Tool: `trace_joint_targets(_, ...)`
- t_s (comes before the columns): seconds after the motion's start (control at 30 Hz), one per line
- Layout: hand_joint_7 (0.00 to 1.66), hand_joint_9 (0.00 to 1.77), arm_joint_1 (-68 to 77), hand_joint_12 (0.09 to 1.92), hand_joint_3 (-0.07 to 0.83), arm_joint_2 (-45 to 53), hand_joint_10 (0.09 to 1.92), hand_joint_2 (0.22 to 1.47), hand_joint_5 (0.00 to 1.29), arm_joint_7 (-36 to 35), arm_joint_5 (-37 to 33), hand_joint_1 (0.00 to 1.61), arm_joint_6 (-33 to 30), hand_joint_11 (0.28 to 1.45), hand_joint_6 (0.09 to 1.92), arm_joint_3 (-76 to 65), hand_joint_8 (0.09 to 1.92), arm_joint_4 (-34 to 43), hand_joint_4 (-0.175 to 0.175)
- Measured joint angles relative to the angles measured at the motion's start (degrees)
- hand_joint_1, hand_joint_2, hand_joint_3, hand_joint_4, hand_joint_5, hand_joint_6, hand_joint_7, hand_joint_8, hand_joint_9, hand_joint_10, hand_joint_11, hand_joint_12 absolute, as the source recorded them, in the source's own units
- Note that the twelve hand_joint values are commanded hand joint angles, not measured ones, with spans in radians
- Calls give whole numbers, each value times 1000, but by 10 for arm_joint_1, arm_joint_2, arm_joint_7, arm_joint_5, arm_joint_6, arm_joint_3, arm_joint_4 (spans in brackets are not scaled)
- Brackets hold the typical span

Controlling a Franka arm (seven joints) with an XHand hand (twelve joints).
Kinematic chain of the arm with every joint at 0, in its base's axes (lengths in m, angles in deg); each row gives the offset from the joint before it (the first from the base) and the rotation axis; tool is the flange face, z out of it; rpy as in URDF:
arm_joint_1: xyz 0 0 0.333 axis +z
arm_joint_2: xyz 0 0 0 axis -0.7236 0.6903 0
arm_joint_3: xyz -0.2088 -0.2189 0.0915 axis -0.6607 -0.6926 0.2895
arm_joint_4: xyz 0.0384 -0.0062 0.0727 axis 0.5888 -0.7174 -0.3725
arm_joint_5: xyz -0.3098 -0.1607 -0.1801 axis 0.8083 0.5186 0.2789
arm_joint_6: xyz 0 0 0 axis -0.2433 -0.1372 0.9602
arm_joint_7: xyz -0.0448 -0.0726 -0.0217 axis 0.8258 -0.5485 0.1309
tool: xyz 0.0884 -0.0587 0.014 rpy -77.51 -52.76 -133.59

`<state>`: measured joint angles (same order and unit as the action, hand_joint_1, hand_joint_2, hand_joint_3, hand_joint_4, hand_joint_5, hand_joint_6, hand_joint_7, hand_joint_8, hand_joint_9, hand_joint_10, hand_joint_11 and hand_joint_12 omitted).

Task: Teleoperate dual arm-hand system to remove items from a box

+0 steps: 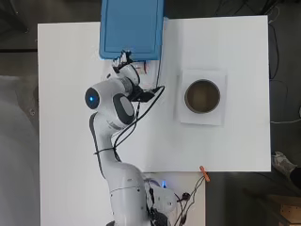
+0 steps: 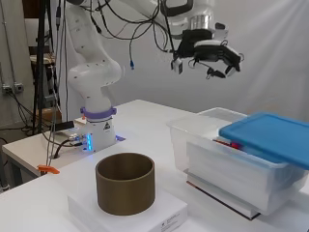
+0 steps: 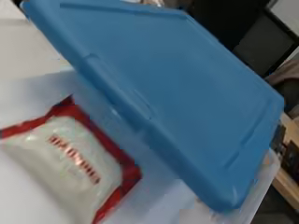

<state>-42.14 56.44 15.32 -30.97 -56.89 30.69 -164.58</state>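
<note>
A clear plastic box [image 2: 227, 162] stands at the table's far side. Its blue lid [image 2: 270, 137] [image 1: 131, 28] [image 3: 163, 93] is slid askew and covers most of it, leaving the near end uncovered. Inside that uncovered end lies a red and white packet [image 3: 70, 158], seen as a red edge [image 2: 231, 144] in the side view. The hand [image 2: 212, 53] [image 1: 124, 61] hovers well above the box's uncovered end. Its fingers are relaxed and hold nothing.
A brown round container [image 2: 125, 183] [image 1: 202, 96] stands on a flat white box [image 2: 159, 217] to the right of the arm. An orange clamp [image 1: 203, 172] [image 2: 48, 169] sits at the table's near edge. Cables hang from the arm.
</note>
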Motion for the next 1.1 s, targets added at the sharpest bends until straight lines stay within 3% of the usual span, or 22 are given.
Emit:
trace_joint_targets(0.07,656,812,-2,923,0,43,1381,1263,553,6,6,1305,7,592,1506,-8,1561,81,-102)
trace_joint_targets(0.17,710,793,-6,1057,0,75,1450,1274,624,8,2,1213,6,574,1328,-23,1606,151,-124)
trace_joint_targets(0.2,745,801,-7,1037,0,79,1365,1275,623,-1,-19,1189,13,565,1316,-32,1577,155,-135)
trace_joint_targets(0.23,698,749,-8,766,-6,80,1056,1231,558,-14,-52,880,19,567,988,-40,1179,151,-77)
trace_joint_targets(0.27,586,645,-9,472,-12,81,674,1152,456,-27,-89,598,28,549,611,-48,726,144,-42)
trace_joint_targets(0.3,510,576,-11,262,-10,84,386,1092,393,-42,-140,420,45,532,340,-56,400,133,-24)
trace_joint_targets(0.33,470,541,-12,136,-7,88,206,1055,362,-51,-183,323,68,524,176,-62,205,125,-15)
trace_joint_targets(0.4,469,545,-16,87,-3,105,87,1025,360,-64,-276,259,152,524,87,-77,87,120,-10)
trace_joint_targets(0.5,453,530,-21,87,-3,141,87,1009,381,-72,-331,281,261,507,87,-93,87,137,-19)
trace_joint_targets(0.63,302,395,-22,87,-3,195,87,1002,311,-61,-315,294,242,446,87,-96,87,146,-56)
trace_joint_targets(0.73,132,313,-22,87,-15,211,87,834,66,-50,-295,176,234,452,87,-93,87,156,-43)
trace_joint_targets(0.8,82,283,-19,87,-21,229,87,775,15,-40,-279,160,254,450,87,-89,87,177,-35)
trace_joint_targets(0.9,50,252,-15,87,-20,296,87,748,0,-10,-249,169,275,453,87,-85,87,236,-24)
trace_joint_targets(0.93,267,462,-13,87,4,328,87,869,208,-8,-234,437,279,540,87,-84,87,260,9)
trace_joint_targets(0.97,579,776,-11,432,10,351,326,979,496,-7,-226,765,281,637,374,-83,401,280,-6)
trace_joint_targets(1.0,753,965,-13,933,11,370,830,1065,665,-13,-224,984,278,714,663,-84,810,299,-66)
trace_joint_targets(1.03,840,1031,-15,1252,9,372,1167,1122,741,-29,-235,1103,269,719,859,-87,1073,306,-104)
trace_joint_targets(1.1,906,1061,-18,1474,3,359,1371,1170,788,-88,-275,1197,258,680,1018,-88,1285,288,-149)
